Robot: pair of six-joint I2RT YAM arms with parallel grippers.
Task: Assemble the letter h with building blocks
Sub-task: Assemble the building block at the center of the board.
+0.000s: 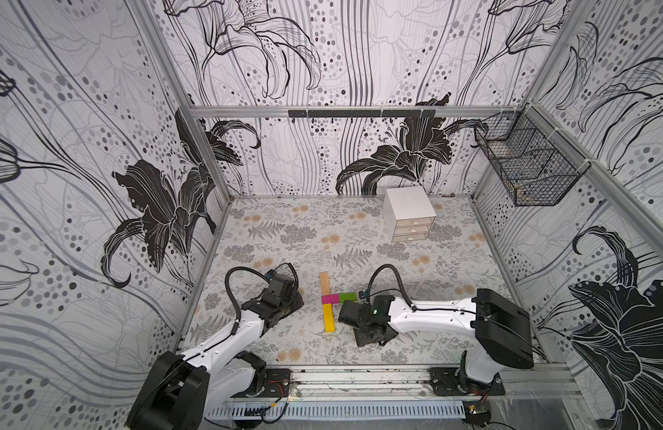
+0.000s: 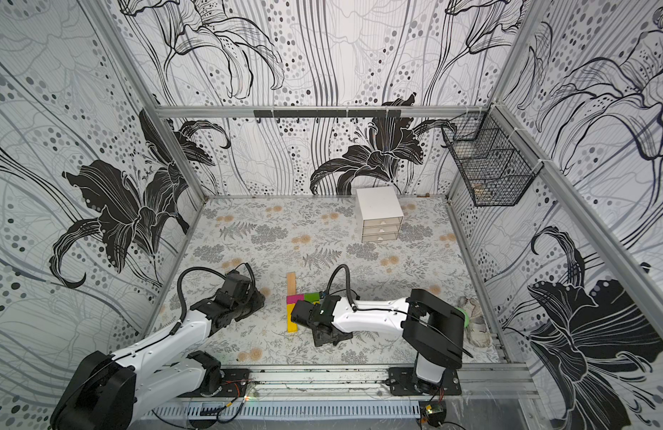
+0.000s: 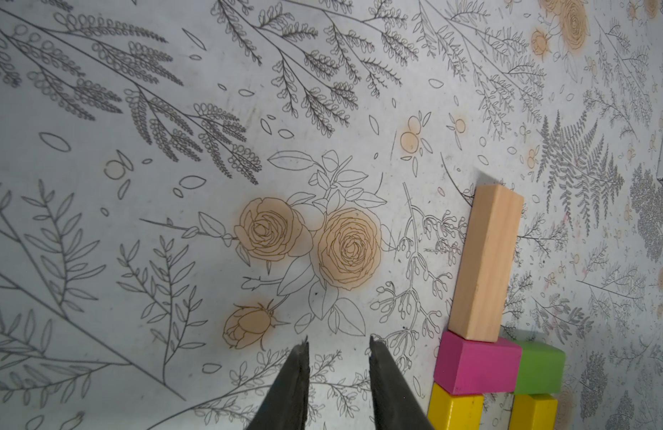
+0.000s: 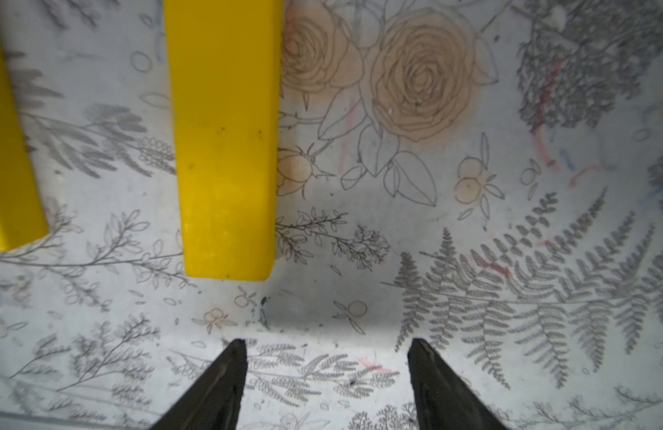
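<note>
Five blocks (image 1: 328, 316) as h (image 3: 475, 363), two yellow; one shut three-drawer box (image 1: 408, 208) at their 1 o'clock; left claw (image 3: 337, 340) and right claw (image 4: 328, 344) parted, empty.

hidden in both top views: long yellow flat block (image 3: 532, 411) adjoining short green block (image 3: 540, 368), under right arm's black wrist (image 1: 363, 312) | cut off by left wrist frame edge: it and other long yellow block (image 3: 456, 409)

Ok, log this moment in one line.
h: tan, pink, green, yellows joined | left hand: open, empty, beside h | right hand: open, empty, off a yellow's end
</note>
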